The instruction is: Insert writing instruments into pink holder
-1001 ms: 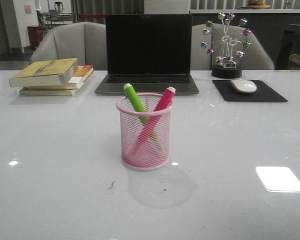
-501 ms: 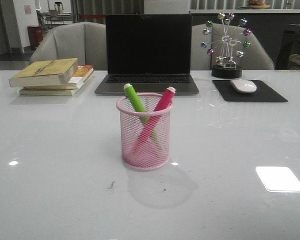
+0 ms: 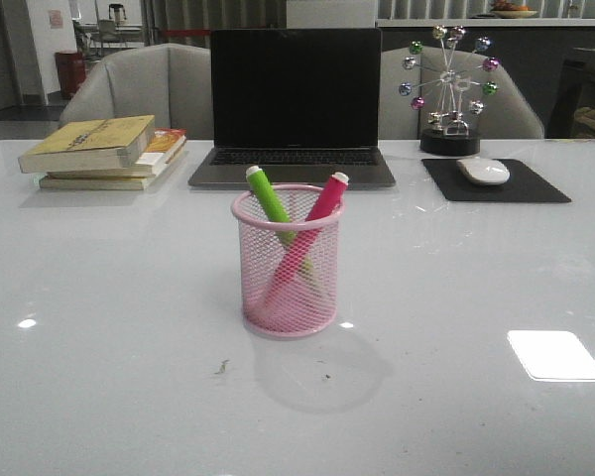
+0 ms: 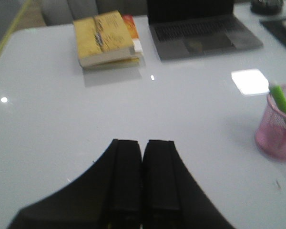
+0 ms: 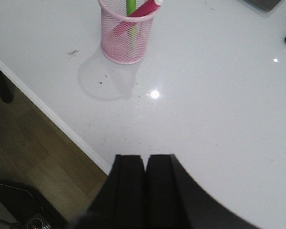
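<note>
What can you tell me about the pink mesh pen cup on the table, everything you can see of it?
The pink wire-mesh pen cup is a cylinder with a solid rolled rim and a solid pink base. It stands upright on the glossy white table, in front of the laptop. Inside it, a green highlighter marker and a magenta highlighter marker lean in opposite directions, crossing, their tops poking above the rim. No gripper touches it.

- The round pink wire-mesh metal cup (image 3: 288,263) looks see-through, with a smooth solid rim.
- The bright green plastic marker (image 3: 269,198) and the magenta pink plastic marker (image 3: 322,203) look smooth.
- The white table top (image 3: 109,327) is glossy and mirrors lights.
- The black square mouse pad (image 3: 531,186) looks matt.
- The yellow paper book (image 3: 89,142) looks dull.
</note>
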You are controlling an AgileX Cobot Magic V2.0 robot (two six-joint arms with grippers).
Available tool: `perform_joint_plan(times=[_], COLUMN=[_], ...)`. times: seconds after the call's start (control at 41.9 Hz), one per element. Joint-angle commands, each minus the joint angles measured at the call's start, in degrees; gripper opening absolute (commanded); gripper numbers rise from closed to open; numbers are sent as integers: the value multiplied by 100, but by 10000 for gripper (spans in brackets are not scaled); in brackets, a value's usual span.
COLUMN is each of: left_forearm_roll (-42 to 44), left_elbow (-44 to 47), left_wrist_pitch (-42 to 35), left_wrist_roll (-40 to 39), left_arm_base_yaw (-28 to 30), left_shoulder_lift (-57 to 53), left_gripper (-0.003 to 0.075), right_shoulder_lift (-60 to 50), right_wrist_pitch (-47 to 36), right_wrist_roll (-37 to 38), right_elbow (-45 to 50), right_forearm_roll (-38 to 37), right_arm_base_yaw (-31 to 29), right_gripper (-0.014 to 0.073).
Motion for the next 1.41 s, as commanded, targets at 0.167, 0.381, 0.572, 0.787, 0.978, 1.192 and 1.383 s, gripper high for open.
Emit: perform_joint_plan(times=[0.167,0.381,0.572,0.787,0.978,1.192,1.383], left_forearm_roll=[-626,-719,-719,-664,-704,-910,-1100], left_elbow=[1416,2567,3076,3088,3088,3088,3088], left_wrist_pitch=[-2090,-3537,-3793,-3681,-3717,-3821,-3821], left_wrist_roll=[35,35,35,35,382,705,705], left_arm_base_yaw=[1076,1104,1092,1079,1079,1079,1068], left_shoulder_lift=[-1217,-1712,-1980,-1989,-2015,-2015,-2015], left_gripper=[98,97,97,97,97,97,97], right_shoulder_lift=[2,2,2,2,2,2,2], right_wrist_pitch=[-383,-383,-383,-383,-383,-383,-383], right_wrist_roll=[-58,-58,-58,-58,-58,-58,-58], right_elbow=[-153,-153,-153,-153,-153,-153,-153], right_forearm_roll=[-46,-46,-46,-46,-46,-46,-46], right_arm_base_yaw=[-27,-27,-27,-27,-27,-27,-27], right_gripper=[55,55,55,55,55,55,55])
